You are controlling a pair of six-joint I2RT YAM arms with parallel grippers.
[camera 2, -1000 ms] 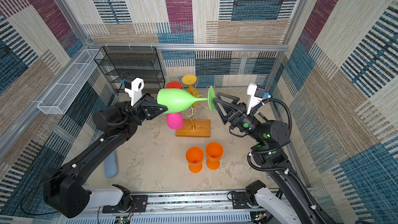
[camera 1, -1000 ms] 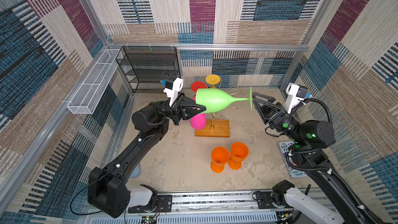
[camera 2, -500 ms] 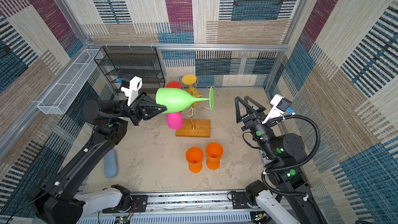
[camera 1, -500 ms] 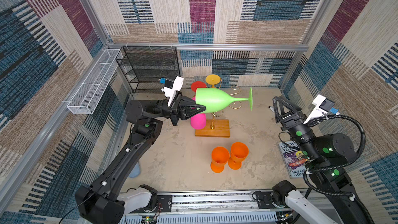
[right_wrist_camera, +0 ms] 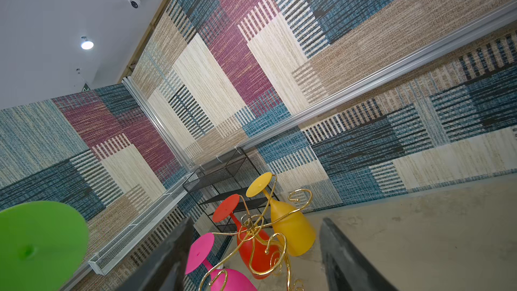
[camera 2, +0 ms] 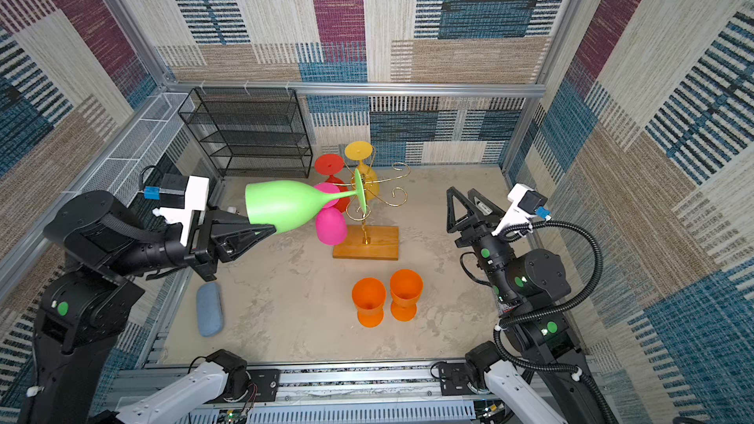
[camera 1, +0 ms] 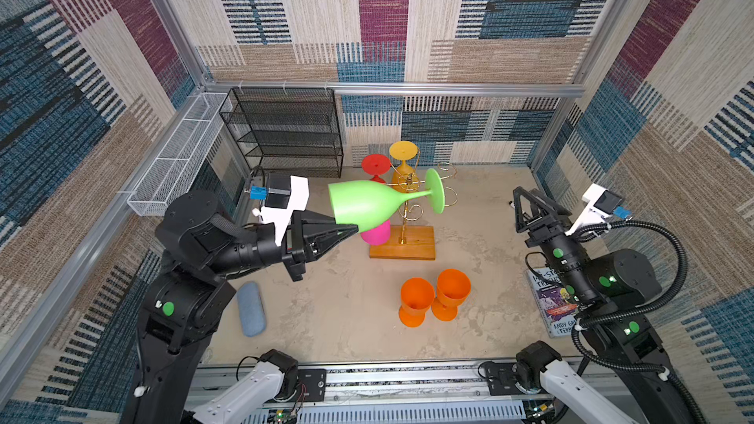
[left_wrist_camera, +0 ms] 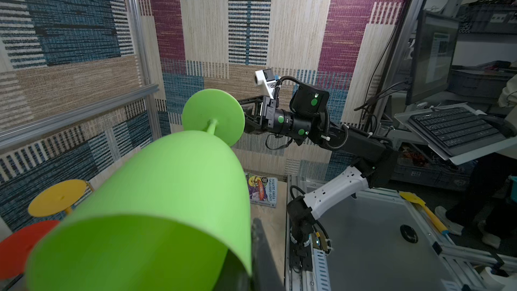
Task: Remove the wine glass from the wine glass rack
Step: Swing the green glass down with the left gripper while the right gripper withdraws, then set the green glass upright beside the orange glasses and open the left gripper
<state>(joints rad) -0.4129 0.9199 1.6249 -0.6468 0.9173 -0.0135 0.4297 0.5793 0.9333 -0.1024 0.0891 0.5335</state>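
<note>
right claw (camera 1: 526, 197) backed off, wide; left claw (camera 1: 351, 230) pinches lime-green plastic wine glass (camera 1: 363, 205), seemingly off gold wire rack (camera 1: 408, 248).

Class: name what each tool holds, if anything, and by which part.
The left tool grips the green wine glass by its bowl's rim; the right tool stands open, holding nothing.

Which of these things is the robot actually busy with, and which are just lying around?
Part of the job: green glass, held in the left claw; gold rack; pink glass, red glass and yellow glass hanging on it.

Just lying about: black shelf, white basket, blue case, book, two orange glasses on the table.
</note>
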